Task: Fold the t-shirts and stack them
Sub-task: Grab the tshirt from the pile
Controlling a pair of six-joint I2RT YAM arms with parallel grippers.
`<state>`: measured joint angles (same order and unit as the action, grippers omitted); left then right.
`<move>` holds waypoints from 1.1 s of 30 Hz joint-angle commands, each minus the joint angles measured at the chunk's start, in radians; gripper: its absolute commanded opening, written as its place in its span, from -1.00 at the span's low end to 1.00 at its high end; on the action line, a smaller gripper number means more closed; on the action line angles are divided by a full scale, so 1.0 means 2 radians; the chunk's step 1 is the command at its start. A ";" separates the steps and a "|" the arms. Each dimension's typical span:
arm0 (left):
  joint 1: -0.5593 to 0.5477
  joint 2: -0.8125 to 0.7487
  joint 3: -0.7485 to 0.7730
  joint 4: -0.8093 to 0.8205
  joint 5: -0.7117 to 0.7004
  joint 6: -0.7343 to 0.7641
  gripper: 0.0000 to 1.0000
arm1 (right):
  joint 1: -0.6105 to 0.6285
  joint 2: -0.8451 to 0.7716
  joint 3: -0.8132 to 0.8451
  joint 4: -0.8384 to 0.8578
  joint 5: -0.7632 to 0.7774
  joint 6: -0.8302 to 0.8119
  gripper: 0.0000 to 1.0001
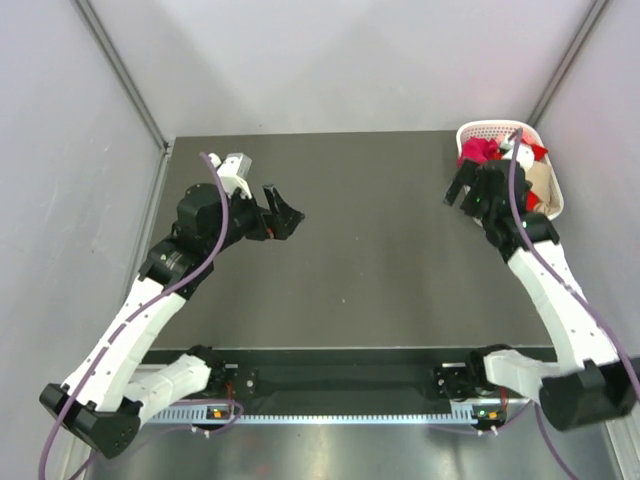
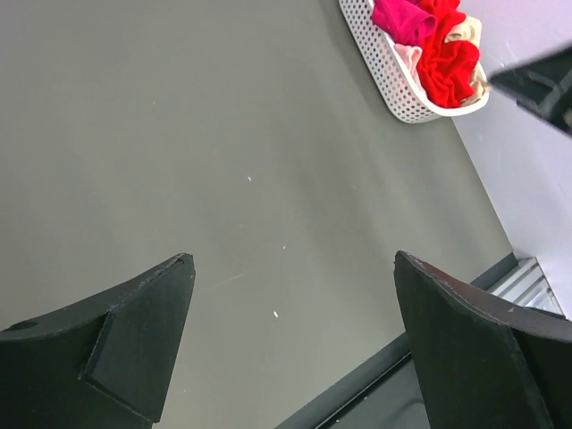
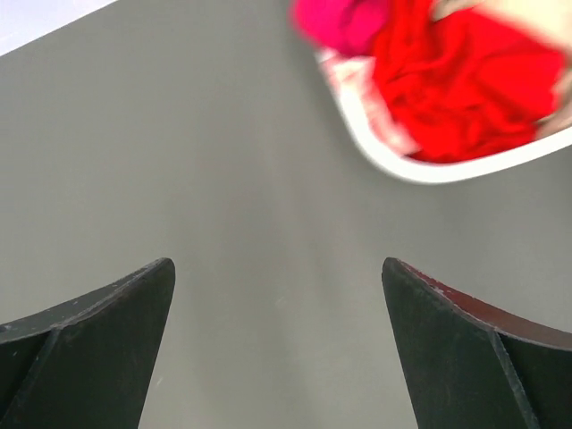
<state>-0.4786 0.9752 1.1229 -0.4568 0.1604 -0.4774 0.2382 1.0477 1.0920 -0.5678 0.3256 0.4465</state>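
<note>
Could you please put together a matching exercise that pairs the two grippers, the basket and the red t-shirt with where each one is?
Things:
1. left gripper
2. right gripper
3. basket
4. red t-shirt

Places and states:
a. crumpled inside the basket
b. open, above the bare table, on its left side
c. standing at the table's far right corner
d. open, above the table just short of the basket

Pairs: 1-b, 2-d, 3-c, 4-a

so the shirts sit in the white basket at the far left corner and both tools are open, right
No, the white basket holding the shirts is at the far right corner, as the top external view shows. The left tool and right tool are both open.
</note>
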 commanded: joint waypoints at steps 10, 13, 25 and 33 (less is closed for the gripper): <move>0.001 -0.026 -0.041 0.003 -0.026 0.008 0.95 | -0.225 0.176 0.055 0.091 -0.007 -0.033 0.40; 0.001 -0.020 -0.046 0.011 -0.024 0.009 0.95 | -0.248 0.202 0.050 0.130 -0.032 -0.028 0.37; 0.002 0.003 -0.061 0.025 -0.021 0.006 0.94 | -0.269 0.280 0.052 0.252 -0.131 -0.018 0.17; 0.002 0.008 -0.051 0.015 -0.033 0.016 0.94 | -0.271 0.288 0.143 0.187 -0.131 -0.016 -1.00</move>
<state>-0.4786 0.9871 1.0039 -0.4641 0.1112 -0.4675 -0.2905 1.6657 1.2354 -0.1879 0.0803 0.4137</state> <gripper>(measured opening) 0.972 0.023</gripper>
